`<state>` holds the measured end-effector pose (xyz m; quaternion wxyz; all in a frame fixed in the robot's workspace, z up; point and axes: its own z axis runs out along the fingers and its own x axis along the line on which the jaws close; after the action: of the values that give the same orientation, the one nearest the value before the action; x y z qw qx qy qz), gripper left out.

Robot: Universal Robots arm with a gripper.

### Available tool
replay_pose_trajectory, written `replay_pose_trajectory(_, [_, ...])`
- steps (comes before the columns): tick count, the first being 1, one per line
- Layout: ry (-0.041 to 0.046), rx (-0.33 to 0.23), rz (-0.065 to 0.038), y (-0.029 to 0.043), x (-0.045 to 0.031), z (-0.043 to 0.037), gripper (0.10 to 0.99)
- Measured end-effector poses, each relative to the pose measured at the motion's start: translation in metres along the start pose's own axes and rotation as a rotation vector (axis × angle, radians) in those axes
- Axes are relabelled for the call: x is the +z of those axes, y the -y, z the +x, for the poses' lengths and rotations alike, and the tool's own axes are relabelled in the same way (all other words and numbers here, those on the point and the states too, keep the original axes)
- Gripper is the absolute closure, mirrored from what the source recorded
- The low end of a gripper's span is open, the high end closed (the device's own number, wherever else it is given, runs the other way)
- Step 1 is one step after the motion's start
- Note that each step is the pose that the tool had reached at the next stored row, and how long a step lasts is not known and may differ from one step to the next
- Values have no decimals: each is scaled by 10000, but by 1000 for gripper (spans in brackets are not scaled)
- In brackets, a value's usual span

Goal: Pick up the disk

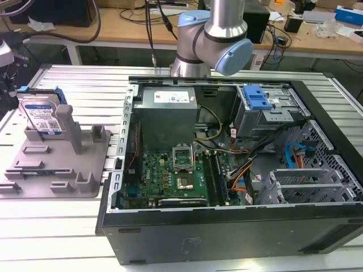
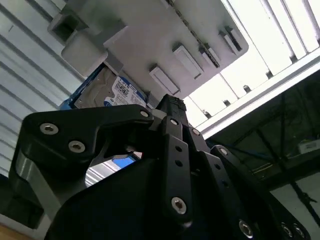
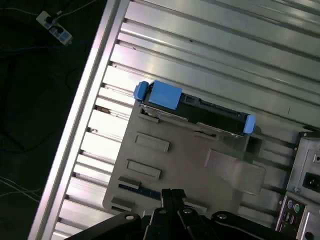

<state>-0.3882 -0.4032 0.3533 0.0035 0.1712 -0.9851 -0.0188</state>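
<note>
**Closed gripper above the tray, disk standing in its slot**

In both wrist views the gripper (image 3: 172,193) (image 2: 170,103) is nearest to the camera. Its two fingers are pressed together and hold nothing. Most of its black body is cut off by the picture edge.

Below it lies the grey fixture tray (image 3: 200,165) (image 2: 150,35). The gripper hovers over the tray, close to the disk, and touches neither of them.

The disk (image 3: 200,113) stands on its edge in a slot at one side of the tray. From above one sees its thin top edge with blue rails at both ends, and this edge runs along the tray's side. In the exterior view the disk (image 1: 41,116) is at the left, upright, with its label face toward the camera. Grey posts of the tray (image 1: 34,170) hide its lower part, so I cannot tell whether its long axis is upright or lying.

Beyond it is the slatted table (image 1: 85,79). On the exterior view's right, the open computer case (image 1: 227,226) holds a green motherboard (image 1: 170,173), a grey power supply (image 1: 167,113) and a blue-handled drive cage (image 1: 258,102). Behind the case the arm (image 1: 212,39) rises, cut off at the top.
</note>
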Motion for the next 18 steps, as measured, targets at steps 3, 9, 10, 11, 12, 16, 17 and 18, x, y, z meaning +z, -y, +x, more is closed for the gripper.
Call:
replay_pose_trajectory(3, [-24,-621,1,0,1,0,980])
replay_pose_trajectory(9, [-73,-1906,0,0,1,0,980])
replay_pose_trajectory(10, [-80,-2102,0,0,1,0,980])
replay_pose_trajectory(11, [-89,-2343,0,0,1,0,973])
replay_pose_trajectory(12, [-95,-2527,-1,0,1,0,918])
replay_pose_trajectory(16, [-139,-3677,-3,0,1,0,608])
replay_pose_trajectory(17, [-146,-3871,-3,0,1,0,608])
replay_pose_trajectory(18, [-151,-4015,-3,0,1,0,608])
